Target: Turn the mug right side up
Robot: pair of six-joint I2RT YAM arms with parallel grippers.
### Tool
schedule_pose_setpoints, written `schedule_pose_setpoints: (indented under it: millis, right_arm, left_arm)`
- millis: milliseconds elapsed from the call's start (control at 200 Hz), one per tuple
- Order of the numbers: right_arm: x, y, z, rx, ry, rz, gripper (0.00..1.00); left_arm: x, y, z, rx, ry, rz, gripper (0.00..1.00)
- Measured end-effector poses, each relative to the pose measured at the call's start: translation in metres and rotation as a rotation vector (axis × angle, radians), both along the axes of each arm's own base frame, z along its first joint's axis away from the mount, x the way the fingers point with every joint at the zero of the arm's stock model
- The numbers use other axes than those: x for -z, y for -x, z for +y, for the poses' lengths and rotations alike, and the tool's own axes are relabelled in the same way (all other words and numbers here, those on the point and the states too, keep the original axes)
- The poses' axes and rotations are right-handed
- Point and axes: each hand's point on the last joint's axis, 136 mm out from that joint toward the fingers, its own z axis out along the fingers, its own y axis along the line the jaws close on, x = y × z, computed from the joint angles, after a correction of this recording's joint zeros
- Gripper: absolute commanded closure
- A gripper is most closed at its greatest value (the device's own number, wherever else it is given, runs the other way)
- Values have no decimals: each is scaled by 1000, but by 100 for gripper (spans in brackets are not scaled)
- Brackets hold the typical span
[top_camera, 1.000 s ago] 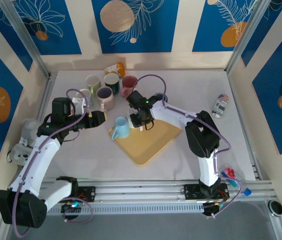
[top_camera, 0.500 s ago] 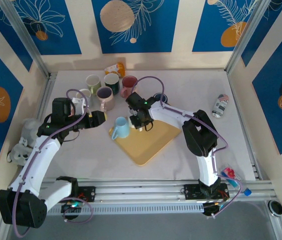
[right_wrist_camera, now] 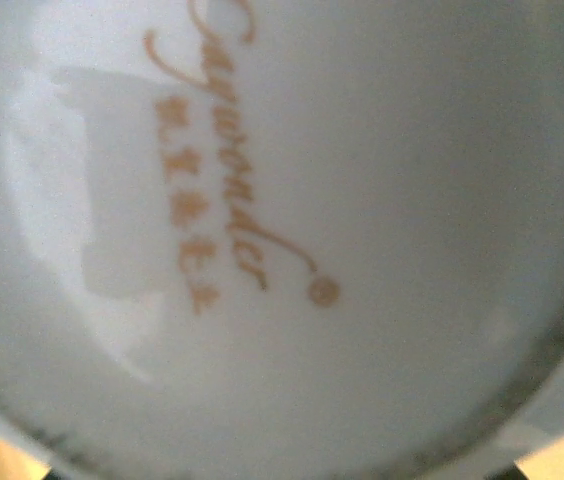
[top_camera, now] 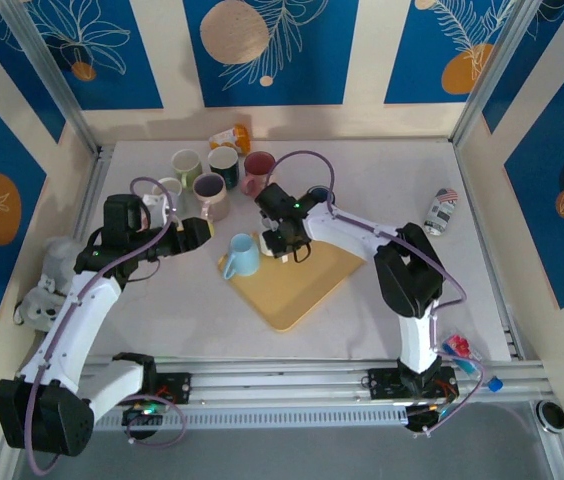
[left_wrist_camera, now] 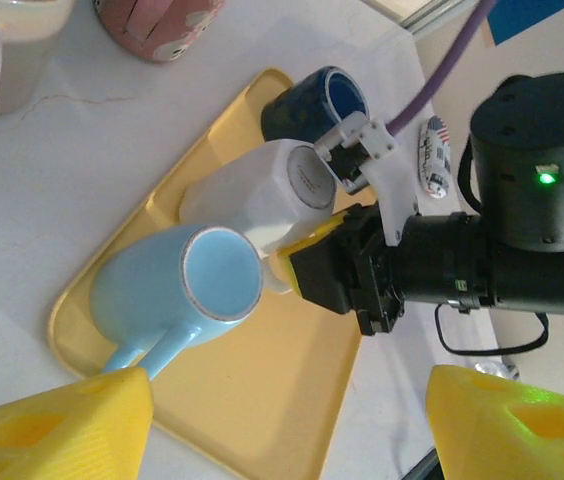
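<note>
Left wrist view
- Yellow tray: landmark for all places below.
- White mug: the task's thing. It stands upside down on the tray's far part and is not right side up.
- Long axis: roughly upright. The marked base faces the right arm's wrist, and the mouth faces down, onto the tray.
- Light blue mug: on the tray, just on the near side of the white mug, mouth up.
- Dark blue mug: at the tray's far rim, just beyond the white mug. I cannot tell whether it is on the tray or off it.
- Right gripper: fingers pressed together at the white mug's lower side, where a bit of white handle shows. It appears to pinch the handle.
- Left gripper: fingers spread wide, with nothing between them.

Top external view
- Right gripper: over the tray's far-left edge, covering most of the white mug.
- Left gripper: off the tray's left corner, apart from the white mug, with the light blue mug between them.
- Nearer arm: the right, already on the mug.

Right wrist view
- Close, blurred white glaze with gold script, probably the white mug's base, square to the wrist.

Judgement
- Coming move: lift, then roll the wrist so the mouth swings upward.
- Risk: bumping the light blue mug just beside it.
</note>
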Motion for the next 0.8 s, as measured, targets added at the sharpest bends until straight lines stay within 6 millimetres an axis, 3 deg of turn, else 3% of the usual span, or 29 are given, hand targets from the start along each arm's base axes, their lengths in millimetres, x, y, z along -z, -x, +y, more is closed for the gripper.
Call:
schedule_pose_setpoints:
  millis: [540, 800]
  right_arm:
    - [-126, 33, -13, 55, -301, -181, 100]
    - [-179, 43, 9, 39, -565, -209, 100]
  left_arm:
    - [-19, -2, -14, -36, 256, 2, 29]
    - [-23, -3, -26, -56, 436, 18, 32]
